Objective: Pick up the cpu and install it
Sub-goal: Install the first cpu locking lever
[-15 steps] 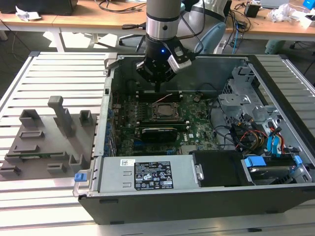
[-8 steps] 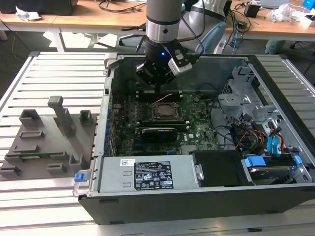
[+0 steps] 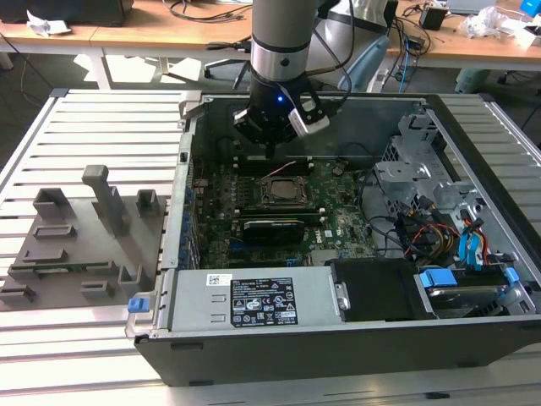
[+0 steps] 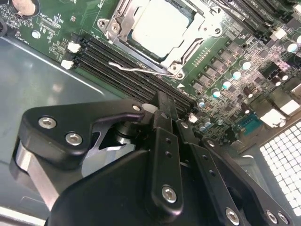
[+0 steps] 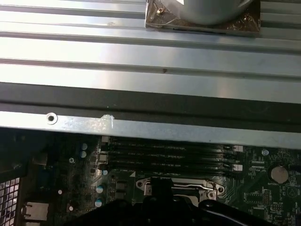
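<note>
Silver-grey and square, the cpu (image 4: 160, 23) lies flat inside the silver metal socket frame (image 4: 197, 35) on the green motherboard (image 4: 225, 70), at the top centre of the second wrist view; in the exterior view the cpu (image 3: 279, 189) sits at the middle of the frame, within the open computer case (image 3: 296, 355). A thin wire lever (image 4: 136, 69) lies along the socket frame's near edge, beside the dark rows of memory slots (image 4: 117, 75). The gripper (image 4: 162, 110) fills the lower half of that wrist view, its black jaws drawn together with nothing between them, apart from the cpu. In the exterior view the gripper (image 3: 272, 148) hangs over the upper part of the motherboard, just above the socket in the picture, under the arm's metal wrist (image 3: 283, 51). At the left of the frame a grey fixture (image 3: 80, 245) with upright blocks rests on the slatted metal desk (image 3: 101, 118). Drive bays with blue tabs (image 3: 439, 279) occupy the case's lower right.
</note>
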Robot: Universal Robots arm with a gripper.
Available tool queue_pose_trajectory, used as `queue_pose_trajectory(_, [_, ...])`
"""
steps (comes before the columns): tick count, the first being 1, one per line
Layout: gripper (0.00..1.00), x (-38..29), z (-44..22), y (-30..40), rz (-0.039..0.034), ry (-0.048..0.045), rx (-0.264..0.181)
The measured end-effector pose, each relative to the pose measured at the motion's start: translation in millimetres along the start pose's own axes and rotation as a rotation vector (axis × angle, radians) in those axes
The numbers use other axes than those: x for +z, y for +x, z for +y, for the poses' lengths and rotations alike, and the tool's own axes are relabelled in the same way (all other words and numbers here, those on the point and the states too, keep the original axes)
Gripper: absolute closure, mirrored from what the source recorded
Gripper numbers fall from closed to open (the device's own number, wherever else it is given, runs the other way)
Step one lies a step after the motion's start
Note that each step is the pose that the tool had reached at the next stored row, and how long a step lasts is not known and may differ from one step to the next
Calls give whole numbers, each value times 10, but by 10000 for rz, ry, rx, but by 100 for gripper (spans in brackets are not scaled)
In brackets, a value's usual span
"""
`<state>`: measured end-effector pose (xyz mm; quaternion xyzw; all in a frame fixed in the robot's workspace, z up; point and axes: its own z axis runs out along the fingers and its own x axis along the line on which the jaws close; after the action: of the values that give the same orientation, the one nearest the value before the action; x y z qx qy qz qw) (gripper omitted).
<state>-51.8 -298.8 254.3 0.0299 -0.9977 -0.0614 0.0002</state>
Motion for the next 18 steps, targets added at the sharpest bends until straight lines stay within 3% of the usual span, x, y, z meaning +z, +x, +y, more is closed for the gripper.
queue_pose_trajectory(1, [89,5,-1,0,2,2,1])
queue_pose_trajectory(3, [89,43,-5,-1,10,138,0])
queue_pose_trajectory(4, [89,51,-6,-2,11,147,0])
queue_pose_trajectory(18, [89,135,-18,-23,11,164,1])
